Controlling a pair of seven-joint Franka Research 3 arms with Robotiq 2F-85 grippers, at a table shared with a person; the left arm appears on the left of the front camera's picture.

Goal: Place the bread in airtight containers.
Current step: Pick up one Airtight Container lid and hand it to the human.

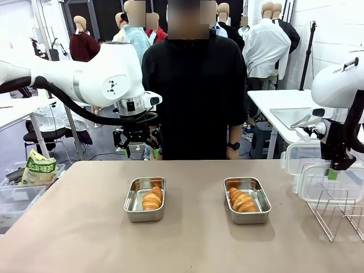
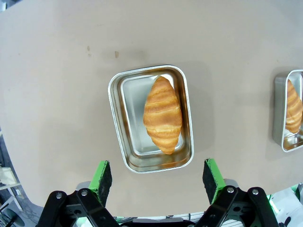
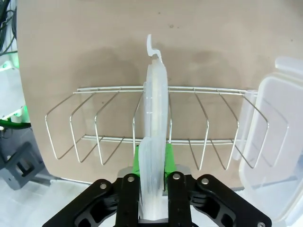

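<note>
The right gripper (image 3: 154, 163) is clamped on the edge of an upright lid (image 3: 155, 94) that stands in a slot of the wire rack (image 3: 94, 113). A second lid (image 3: 270, 137) leans at the rack's end.

The left gripper (image 2: 161, 175) hangs above the left pan (image 2: 124, 123) with its jaws wide apart. The left pan holds a croissant (image 2: 163, 115), and the right pan (image 1: 246, 180) holds the second croissant (image 1: 243, 200). Bare table (image 1: 193, 244) surrounds both pans.

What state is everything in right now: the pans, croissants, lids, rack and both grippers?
left pan: uncovered, holds left croissant
right pan: uncovered, holds right croissant
upright lid: on edge in a slot of the wire rack
second lid: resting at the rack's end, not gripped
left gripper: open, above left pan
right gripper: shut on upright lid
</note>
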